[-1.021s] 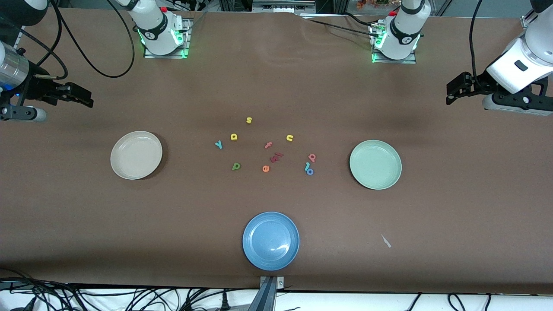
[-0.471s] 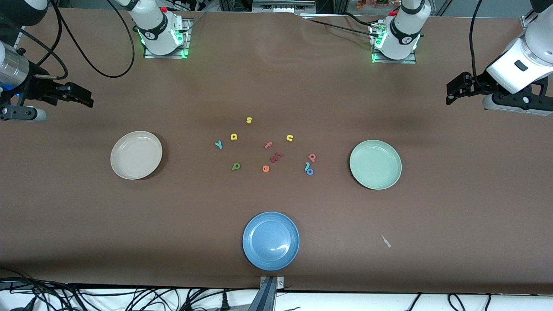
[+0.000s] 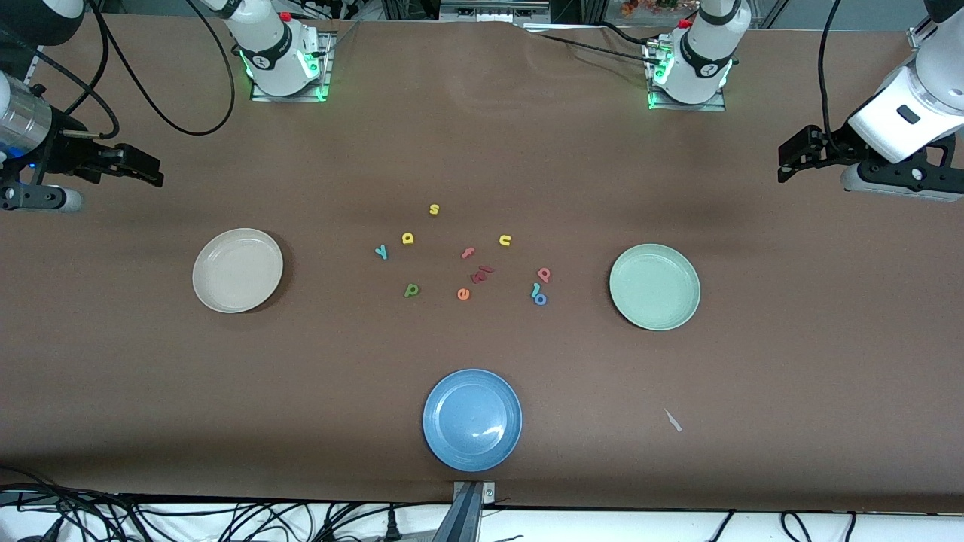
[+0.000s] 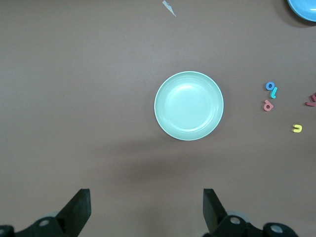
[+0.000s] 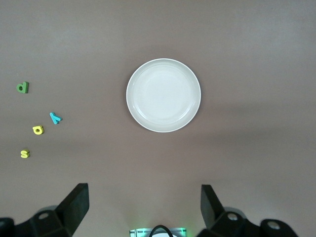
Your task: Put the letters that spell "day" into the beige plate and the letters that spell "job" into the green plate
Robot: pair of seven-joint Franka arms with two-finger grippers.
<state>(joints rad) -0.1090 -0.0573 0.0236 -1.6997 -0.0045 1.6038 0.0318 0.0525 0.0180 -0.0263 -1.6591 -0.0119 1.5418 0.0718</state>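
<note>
The beige plate [image 3: 237, 271] [image 5: 163, 95] lies empty toward the right arm's end, the green plate [image 3: 654, 287] [image 4: 188, 105] empty toward the left arm's end. Between them on the table lie the green d [image 3: 411, 290] [image 5: 22, 87], yellow a [image 3: 407, 239] [image 5: 38, 130] and teal y [image 3: 381, 252] [image 5: 55, 118]. Closer to the green plate are the pink-red b [image 3: 544, 275] [image 4: 268, 105], light-blue j [image 3: 535, 290] [image 4: 274, 92] and blue o [image 3: 540, 299] [image 4: 269, 86]. My right gripper [image 3: 154, 172] [image 5: 144, 197] and left gripper [image 3: 783, 162] [image 4: 145, 202] hang open and empty over bare table at their own ends.
A blue plate [image 3: 472, 419] sits near the front edge. Other letters lie among the task's: yellow s [image 3: 434, 209], yellow u [image 3: 504, 240], pink f [image 3: 468, 253], orange e [image 3: 463, 293], dark red pieces [image 3: 482, 273]. A small white scrap [image 3: 672, 420] lies nearer the camera than the green plate.
</note>
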